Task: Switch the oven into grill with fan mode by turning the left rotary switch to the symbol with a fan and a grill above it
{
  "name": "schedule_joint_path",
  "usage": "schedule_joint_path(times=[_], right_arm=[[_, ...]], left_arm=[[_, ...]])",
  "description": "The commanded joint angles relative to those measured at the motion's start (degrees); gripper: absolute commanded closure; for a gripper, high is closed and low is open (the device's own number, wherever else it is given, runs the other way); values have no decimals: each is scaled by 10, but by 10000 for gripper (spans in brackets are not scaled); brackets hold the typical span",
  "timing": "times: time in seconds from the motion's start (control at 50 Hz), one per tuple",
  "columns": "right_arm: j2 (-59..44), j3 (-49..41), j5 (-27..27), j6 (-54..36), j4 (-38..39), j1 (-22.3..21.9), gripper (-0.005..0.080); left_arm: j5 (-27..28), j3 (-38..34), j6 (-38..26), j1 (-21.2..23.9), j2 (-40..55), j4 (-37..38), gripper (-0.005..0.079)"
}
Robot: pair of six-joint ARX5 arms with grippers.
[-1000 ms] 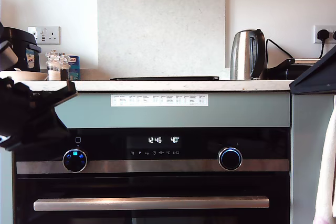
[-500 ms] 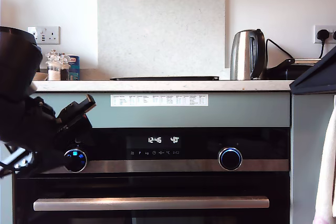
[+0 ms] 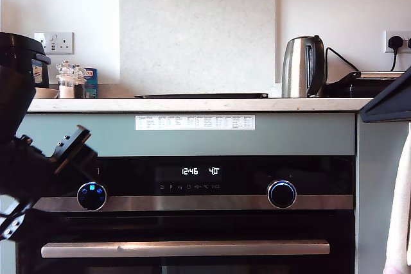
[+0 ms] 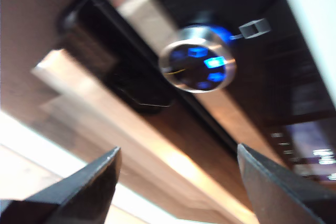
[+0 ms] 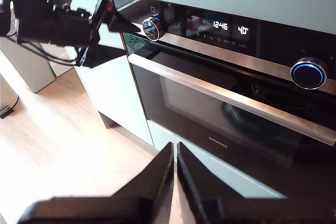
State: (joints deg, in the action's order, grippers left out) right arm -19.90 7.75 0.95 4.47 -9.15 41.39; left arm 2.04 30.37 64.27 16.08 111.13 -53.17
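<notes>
The oven (image 3: 212,219) fills the lower exterior view, its display (image 3: 200,171) reading 12:46 and 40°. The left rotary switch (image 3: 92,196), a chrome-rimmed knob with blue and cyan icons, sits at the exterior view's left of the control strip. My first gripper (image 3: 85,152) hovers just above and in front of it, open, not touching. The first wrist view shows the left rotary switch (image 4: 198,67) blurred, ahead of the wide-spread first gripper (image 4: 177,153). My second gripper (image 5: 175,171) is shut on nothing, well back from the oven (image 5: 210,114), looking at the first gripper (image 5: 131,38) and switch (image 5: 152,28).
A second knob with a glowing blue ring (image 3: 281,194) sits at the exterior view's right. The steel bar handle (image 3: 185,248) runs below. A kettle (image 3: 302,67) and jars stand on the counter, with wall sockets above. A dark angular shape (image 3: 388,102) juts in at the exterior view's right edge.
The first arm has swung in from the exterior view's left and its gripper has dropped toward the left rotary switch. The display and knob icons look unchanged.
</notes>
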Motion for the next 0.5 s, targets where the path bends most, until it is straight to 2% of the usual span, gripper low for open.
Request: schedule_joint_path(times=[0.0, 0.34, 0.48], right_arm=[[-5, -2, -1, 0, 2, 2, 765], [-5, -2, -1, -1, 2, 2, 764], [-5, -2, -1, -1, 2, 2, 764]], left_arm=[[6, 14, 5, 0, 2, -6, 99], [3, 27, 93, -12, 12, -2, 99], [12, 28, 106, -15, 39, -23, 99]])
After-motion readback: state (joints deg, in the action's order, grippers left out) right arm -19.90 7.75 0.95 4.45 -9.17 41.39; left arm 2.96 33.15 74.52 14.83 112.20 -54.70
